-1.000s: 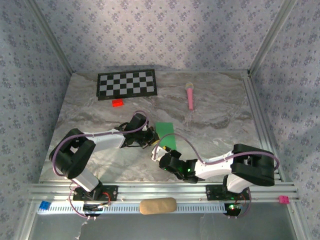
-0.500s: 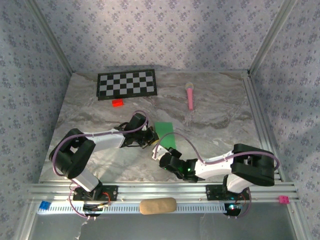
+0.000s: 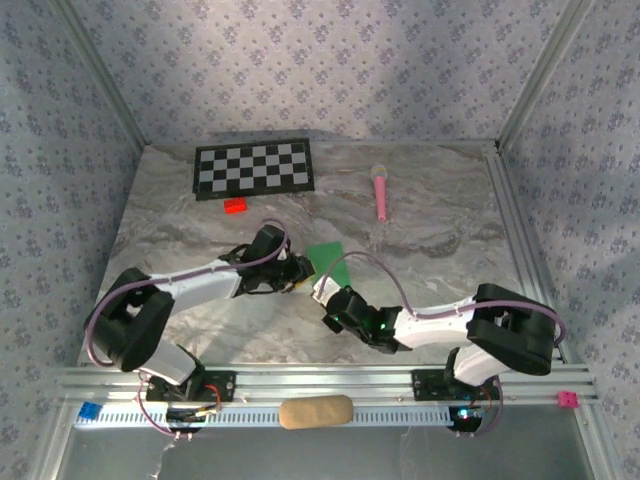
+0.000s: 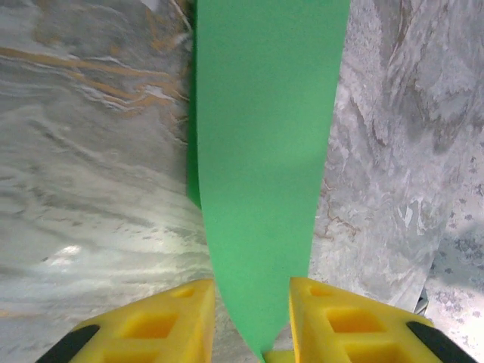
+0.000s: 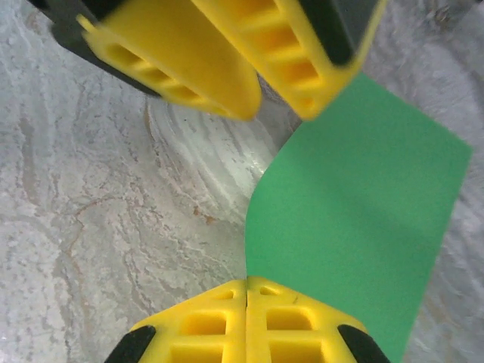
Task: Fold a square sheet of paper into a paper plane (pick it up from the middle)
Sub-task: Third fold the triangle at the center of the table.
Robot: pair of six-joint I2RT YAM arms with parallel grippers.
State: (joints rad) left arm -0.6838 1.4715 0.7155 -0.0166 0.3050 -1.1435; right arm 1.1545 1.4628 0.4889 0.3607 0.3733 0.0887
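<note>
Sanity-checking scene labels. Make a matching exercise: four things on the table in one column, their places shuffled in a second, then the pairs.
1 checkerboard
2 pink toy
3 red block
4 green paper

A middle of the table
B far left, at the back edge
C far side, right of centre
D just nearer than the checkerboard

Pairs: 1-B, 2-C, 3-D, 4-A

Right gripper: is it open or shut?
Shut: the right gripper has its yellow fingers touching, pinching the green paper at its edge.

Lab rig: alu frame (image 3: 330, 382), checkerboard (image 3: 253, 168), patterned walls (image 3: 330, 70).
</note>
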